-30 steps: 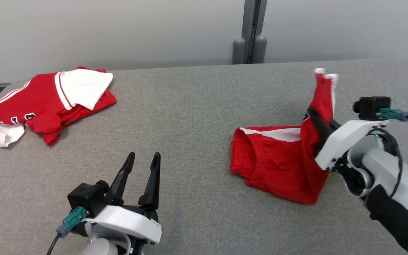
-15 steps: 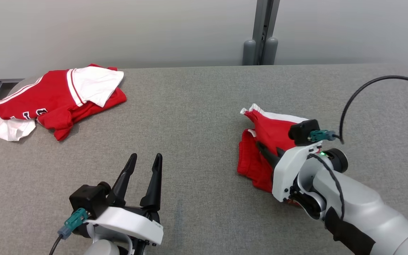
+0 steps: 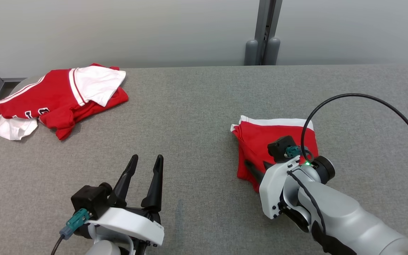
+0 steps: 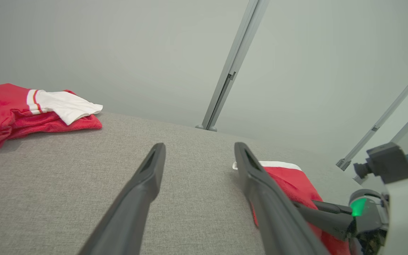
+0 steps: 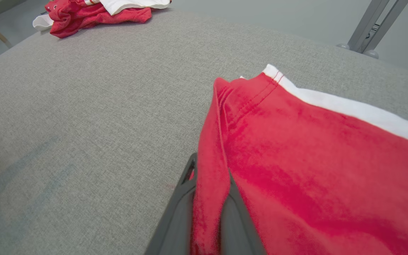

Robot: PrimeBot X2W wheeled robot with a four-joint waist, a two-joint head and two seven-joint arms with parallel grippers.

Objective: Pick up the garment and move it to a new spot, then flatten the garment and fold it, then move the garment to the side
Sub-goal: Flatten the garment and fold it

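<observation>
Nearest, at the lower left of the head view, the left fingers (image 3: 157, 170) stand spread apart with nothing between them, held above the grey counter (image 3: 197, 117) and pointing toward its far edge. At the lower right the pale right forearm (image 3: 338, 212) reaches in over the counter, and the right fingers (image 3: 253, 170) lie low at the near-left edge of the garment (image 3: 260, 136). The right wrist view shows a fold of that red edge pinched between the two fingers, which sit close together on it. The garment, red with a white band along its far edge, lies folded flat on the right half of the counter, well apart from the left fingers. A black cable (image 3: 367, 101) arcs from the right wrist over the counter beyond the garment. Farther off, near the far left corner, a loose heap of red and white clothing (image 3: 48, 102) rests on the counter, well apart from the garment. Behind the counter's far edge a grey post (image 3: 263, 35) stands against a plain pale wall (image 3: 119, 32).
</observation>
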